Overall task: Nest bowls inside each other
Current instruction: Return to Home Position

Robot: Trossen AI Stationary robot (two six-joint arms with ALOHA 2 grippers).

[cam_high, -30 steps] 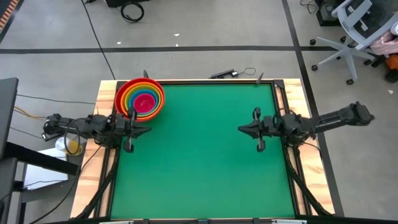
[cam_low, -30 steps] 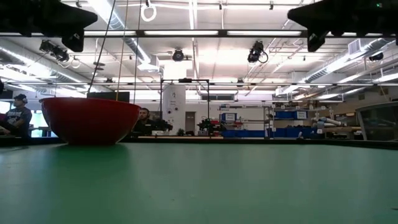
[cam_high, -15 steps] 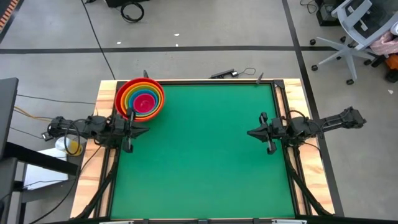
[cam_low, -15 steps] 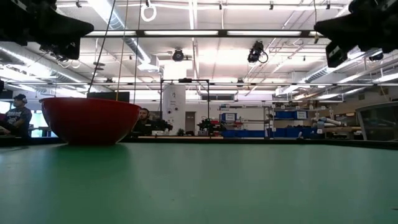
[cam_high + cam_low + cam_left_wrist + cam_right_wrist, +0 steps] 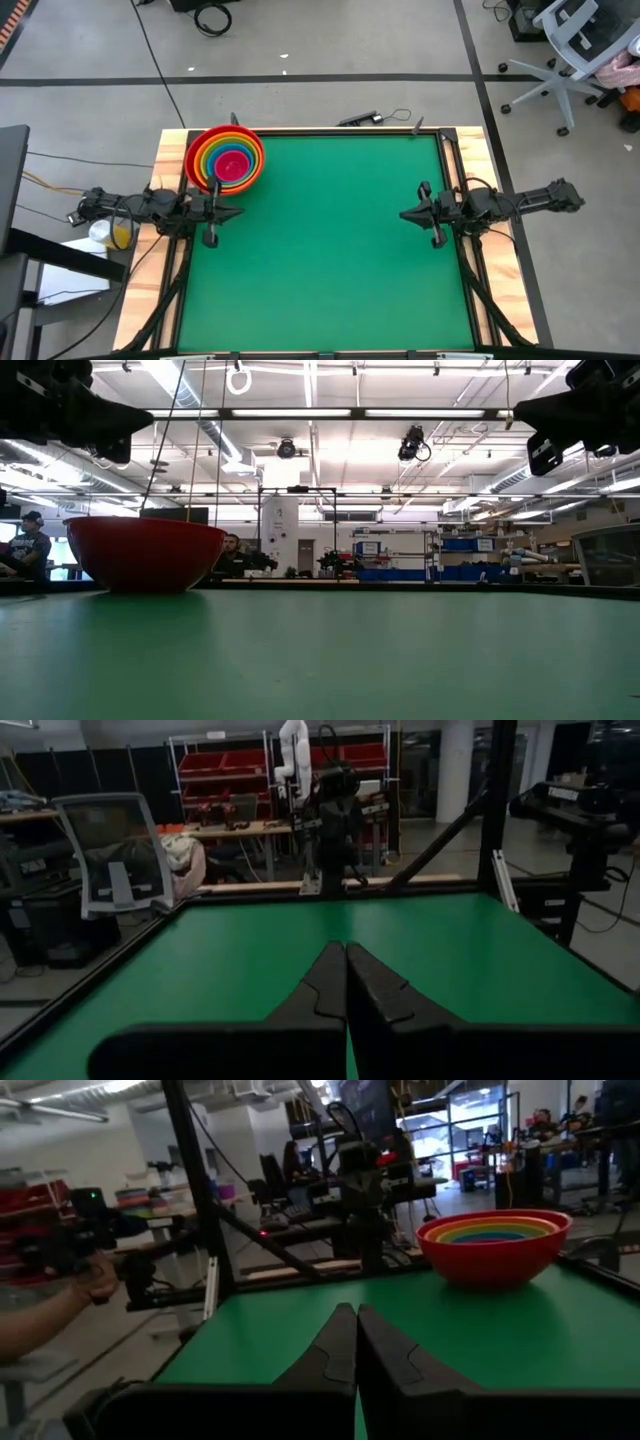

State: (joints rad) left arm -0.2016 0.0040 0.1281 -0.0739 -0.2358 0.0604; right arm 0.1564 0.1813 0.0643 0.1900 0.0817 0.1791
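Note:
The bowls (image 5: 225, 158) sit nested in one stack at the table's far left corner: red outermost, then orange, yellow, green, blue, and pink innermost. The red bowl (image 5: 145, 553) rests by its base on the green mat; the stack (image 5: 493, 1245) also shows in the right wrist view. My left gripper (image 5: 238, 211) hovers shut at the left edge, just near of the stack, pointing level toward the right. My right gripper (image 5: 403, 214) hovers shut at the right edge, pointing level toward the left. Both hold nothing; their fingers (image 5: 346, 970) (image 5: 356, 1335) meet.
The green mat (image 5: 320, 250) lies bare between the two grippers. A wooden frame edges the table (image 5: 168, 150). An office chair (image 5: 575, 50) stands on the floor beyond the far right corner. A person's hand (image 5: 95, 1280) shows beyond the table's near edge.
My right gripper has drawn back toward the table's right edge and sunk a little, staying shut. My left gripper has sunk slightly at the left edge. The bowl stack has kept still.

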